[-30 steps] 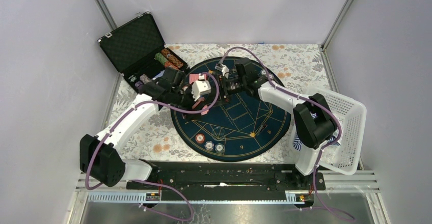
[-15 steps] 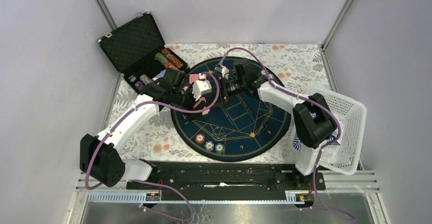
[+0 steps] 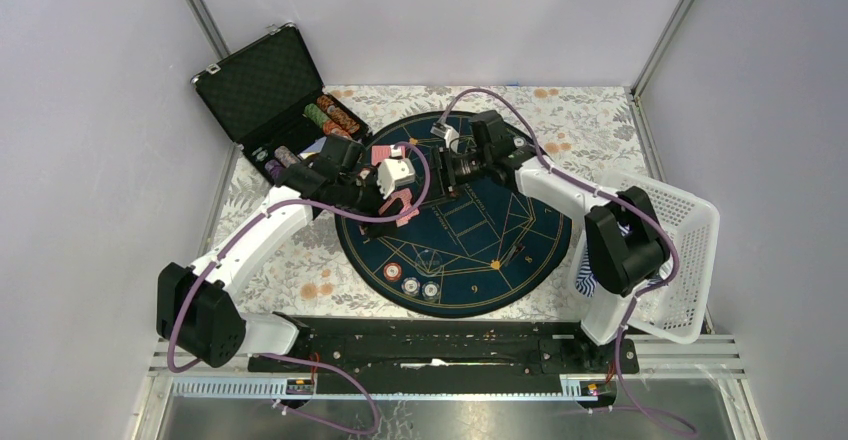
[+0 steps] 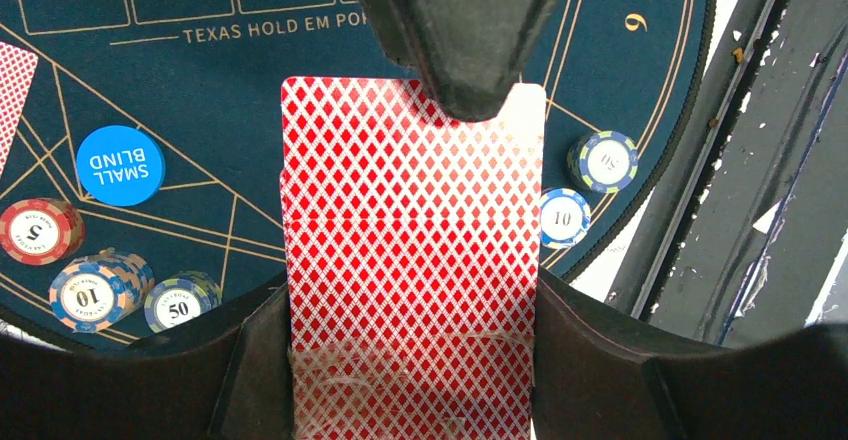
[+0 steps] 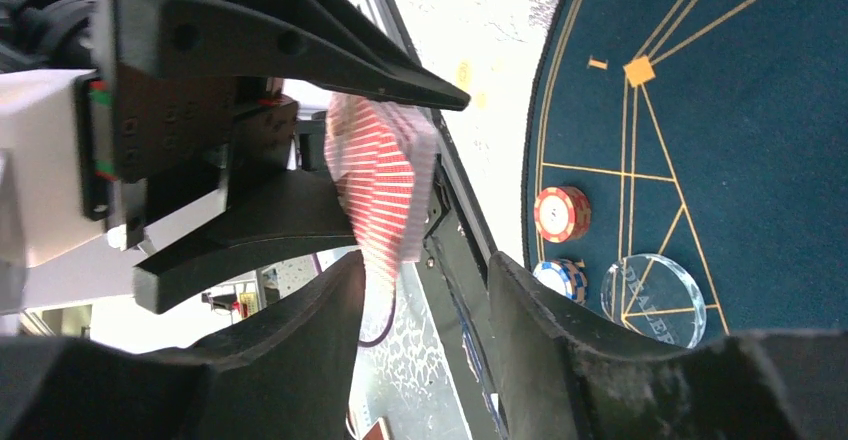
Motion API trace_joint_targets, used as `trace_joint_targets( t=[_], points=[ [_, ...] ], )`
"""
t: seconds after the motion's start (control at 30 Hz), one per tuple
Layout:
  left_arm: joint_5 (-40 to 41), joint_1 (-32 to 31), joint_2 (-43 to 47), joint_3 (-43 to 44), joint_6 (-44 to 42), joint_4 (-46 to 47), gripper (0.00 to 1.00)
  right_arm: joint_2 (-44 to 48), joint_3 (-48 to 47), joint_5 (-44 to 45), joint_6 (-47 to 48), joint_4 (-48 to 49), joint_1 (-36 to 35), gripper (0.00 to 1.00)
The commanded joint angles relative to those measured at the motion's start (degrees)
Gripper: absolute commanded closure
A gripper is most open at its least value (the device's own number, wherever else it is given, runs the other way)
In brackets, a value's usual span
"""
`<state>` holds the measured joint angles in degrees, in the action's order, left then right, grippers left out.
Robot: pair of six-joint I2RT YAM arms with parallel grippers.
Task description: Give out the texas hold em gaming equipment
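Red-backed cards [image 4: 400, 220] held in left gripper [image 4: 432, 252]; blue disc [image 4: 120, 165] reads SMALL BLIND

The table [image 3: 590, 110] is covered edge to edge in a pale floral cloth. A round dark-blue Texas Hold'em mat [image 3: 500, 250] with gold lines lies in the middle of it. At the far left corner a black hard case [image 3: 262, 85] stands open, and a white mesh basket [image 3: 690, 250] sits tilted at the right edge. On the mat, a few striped poker chips [image 3: 410, 282] lie near its near rim, and a blue SMALL BLIND disc [image 4: 120, 164] and a clear dealer disc [image 5: 650, 295] rest close beside chips.
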<state>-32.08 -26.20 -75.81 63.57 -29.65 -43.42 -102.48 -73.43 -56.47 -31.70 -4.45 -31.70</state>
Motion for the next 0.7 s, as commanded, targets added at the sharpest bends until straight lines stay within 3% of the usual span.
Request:
trace_joint_targets(
  t=[0.0, 0.27, 0.67],
  points=[
    [-1.41, 0.01, 1.63, 1.46, 0.55, 3.22, 1.0, 3.97, -0.6, -1.05, -1.49, 3.5, -0.45, 0.43],
    [-1.94, 0.0, 2.07, 1.34, 1.43, 3.96, 1.0, 0.28, -1.53, -1.21, -4.47, 6.18, -2.44, 0.47],
    [-1.77, 0.0, 1.65, 2.01, 1.53, 4.03, 1.0, 0.71, -2.16, 0.9, 0.51, -0.72, -1.72, 0.73]
  ],
)
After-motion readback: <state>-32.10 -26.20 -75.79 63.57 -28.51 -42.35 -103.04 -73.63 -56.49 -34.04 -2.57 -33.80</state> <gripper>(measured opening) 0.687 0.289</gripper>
